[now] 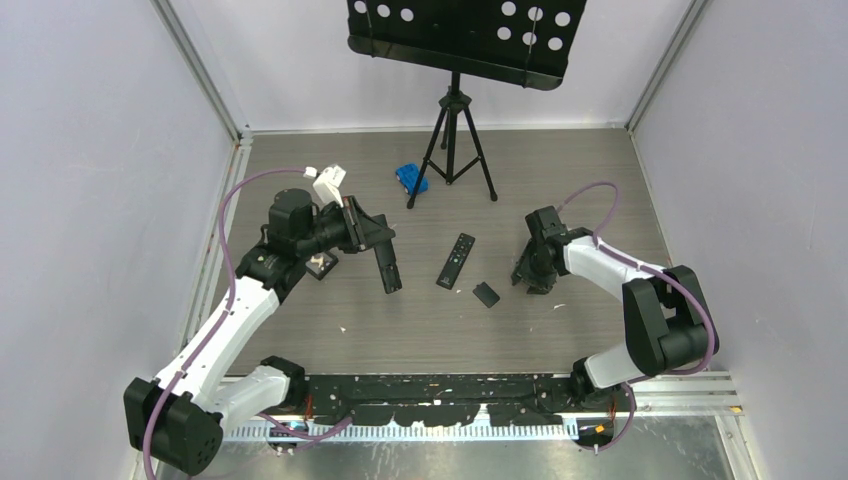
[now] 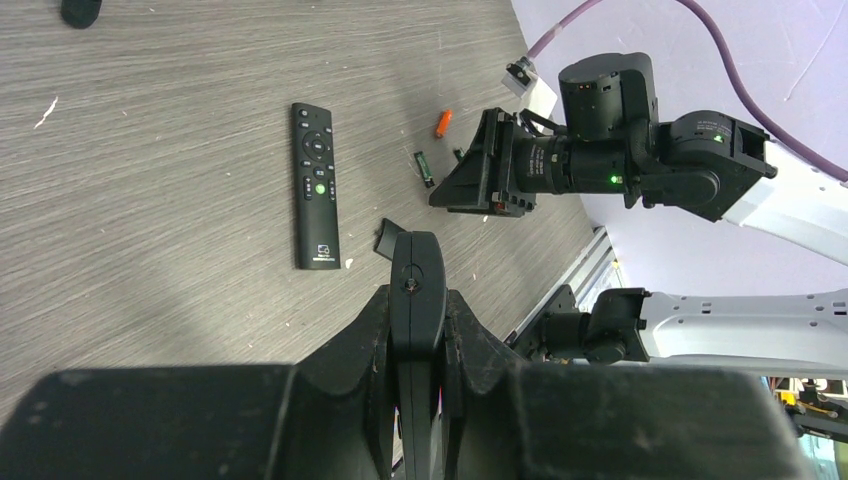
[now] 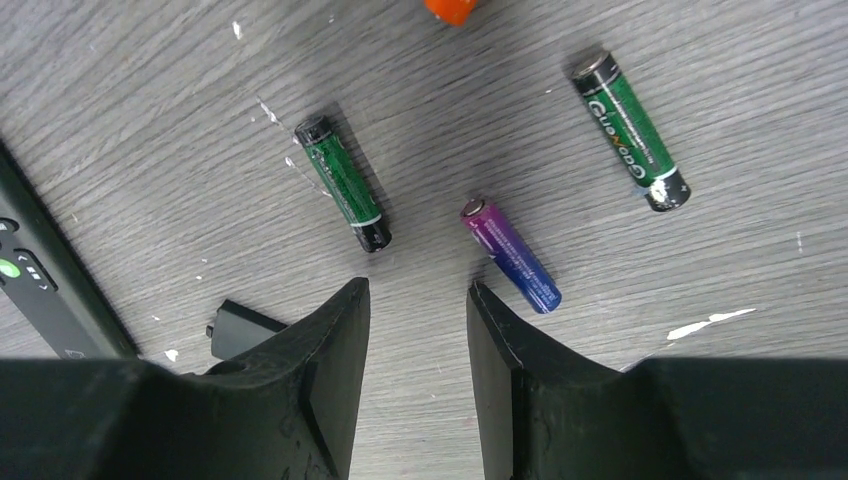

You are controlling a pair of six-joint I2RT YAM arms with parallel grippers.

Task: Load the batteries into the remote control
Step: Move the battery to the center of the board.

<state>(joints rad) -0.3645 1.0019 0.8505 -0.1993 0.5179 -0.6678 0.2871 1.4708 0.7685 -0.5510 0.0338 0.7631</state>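
Left claw (image 2: 416, 305): clamped on remote (image 2: 416, 262).
Right claw (image 3: 418, 300): apart, holding nothing.
Batteries (image 3: 343, 183): loose on table (image 3: 150, 100), purple one (image 3: 511, 256) beside right claw.

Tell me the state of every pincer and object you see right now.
Left pincer: shut on plain remote.
Right pincer: open, empty.
Green batteries: both lying loose.
Purple battery: lying loose.
Button remote: lying face up.
Black cover: lying loose.
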